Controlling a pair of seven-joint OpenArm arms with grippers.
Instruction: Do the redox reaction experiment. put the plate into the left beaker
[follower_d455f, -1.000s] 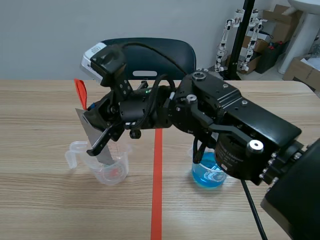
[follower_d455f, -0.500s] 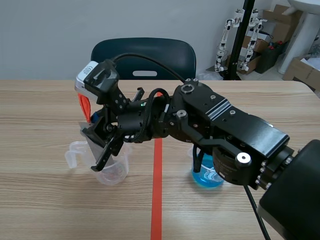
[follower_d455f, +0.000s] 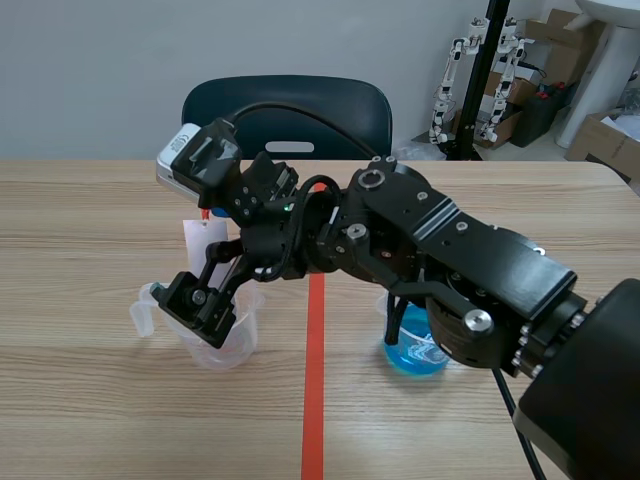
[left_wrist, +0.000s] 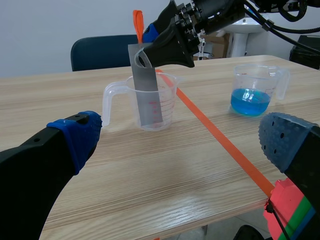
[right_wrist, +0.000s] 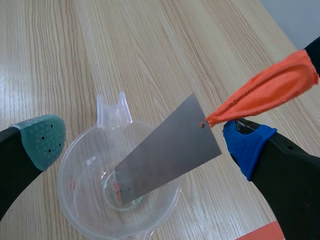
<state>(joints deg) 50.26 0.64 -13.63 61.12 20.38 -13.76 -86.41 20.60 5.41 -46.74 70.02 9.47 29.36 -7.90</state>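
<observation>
A grey metal plate is seen standing aslant in the clear beaker, its lower edge down on the beaker's floor and its upper half leaned out past the rim. An orange ribbon is tied at the middle of the plate's top edge. The right gripper is held wide open over the beaker with one pad to each side of the plate, and nothing is clamped. The plate's upper corner lies just beside the blue pad; whether they touch cannot be told. The left gripper is also spread fully open and holds nothing, low over the bench near its front edge and well apart from the beaker. The clear beaker is placed left of the orange-red tape line. A beaker of blue liquid is set across the line, well apart. Bare bench surface is left around the clear beaker toward the left and front edges. A chair is seen beyond the far edge.
</observation>
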